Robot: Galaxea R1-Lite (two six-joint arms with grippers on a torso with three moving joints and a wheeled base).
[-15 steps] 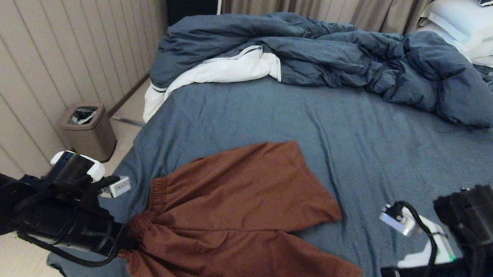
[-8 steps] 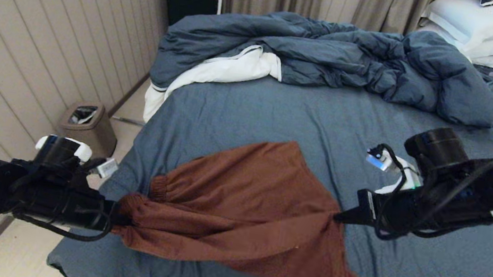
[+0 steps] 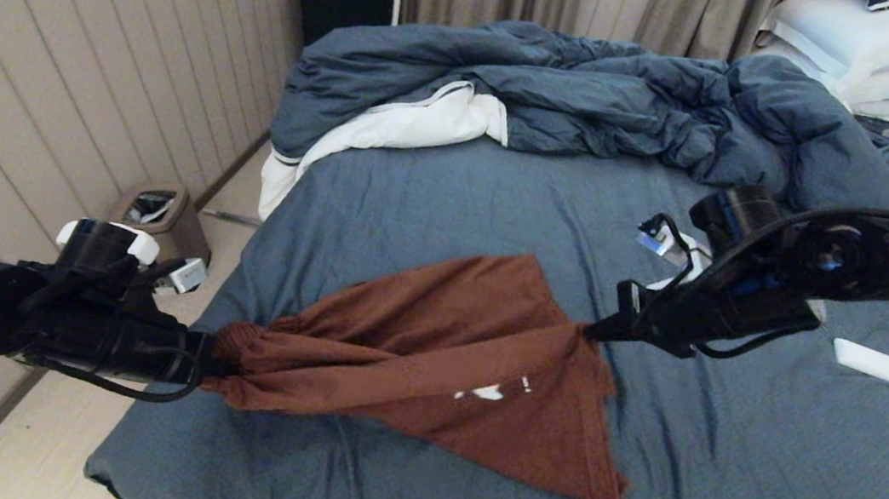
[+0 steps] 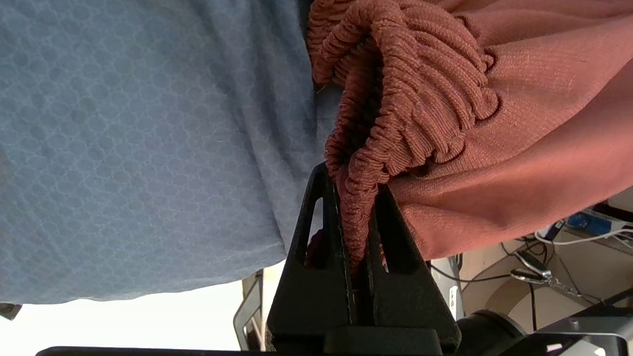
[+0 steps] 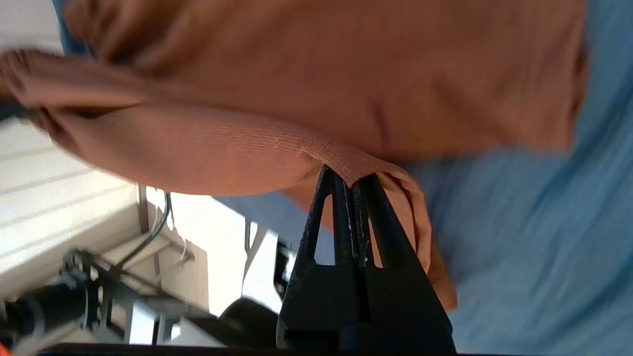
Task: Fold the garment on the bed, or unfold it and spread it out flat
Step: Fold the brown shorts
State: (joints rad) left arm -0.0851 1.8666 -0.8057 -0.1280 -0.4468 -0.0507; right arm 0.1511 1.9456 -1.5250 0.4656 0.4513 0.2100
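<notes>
While the garment (image 3: 430, 359) lies lower centre of the head view on the bed (image 3: 722, 492), both grippers hold it from opposite ends. The left gripper (image 3: 211, 356), at lower left beyond the bed's edge, has its fingers (image 4: 321, 237) clamped on the gathered waistband, which bunches directly ahead of the tips. The right gripper (image 3: 593, 331), right of centre, has its fingers (image 5: 336, 207) pinched closed on a leg hem. Between the two grips the fabric runs as a raised fold, with the rest draped toward the lower frame edge onto the sheet. A small white mark (image 3: 490, 393) shows on the draped leg.
</notes>
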